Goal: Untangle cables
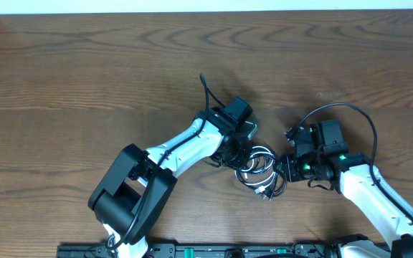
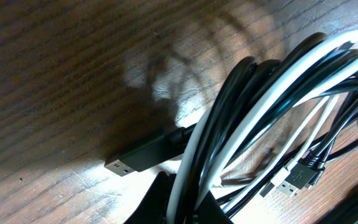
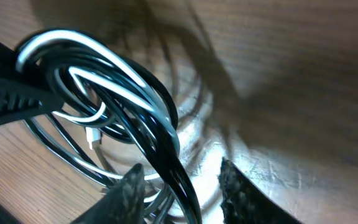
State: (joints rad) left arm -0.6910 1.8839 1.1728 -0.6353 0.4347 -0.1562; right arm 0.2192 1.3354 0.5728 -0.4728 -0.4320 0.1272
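Here, glossy black and white cables (image 1: pixel 258 166) coil on a grained table (image 1: pixel 84 86).
Left gripper (image 1: pixel 235 152) clamps them, contact obscured; right gripper (image 3: pixel 184 186) parted.

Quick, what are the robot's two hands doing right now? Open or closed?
The left gripper is shut on the cables.
The right gripper is open, with a black strand passing through its gap.

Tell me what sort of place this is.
Probably a robotics lab bench: a wood-grain table, a robot's left arm and right arm, and tangled USB cables between them.
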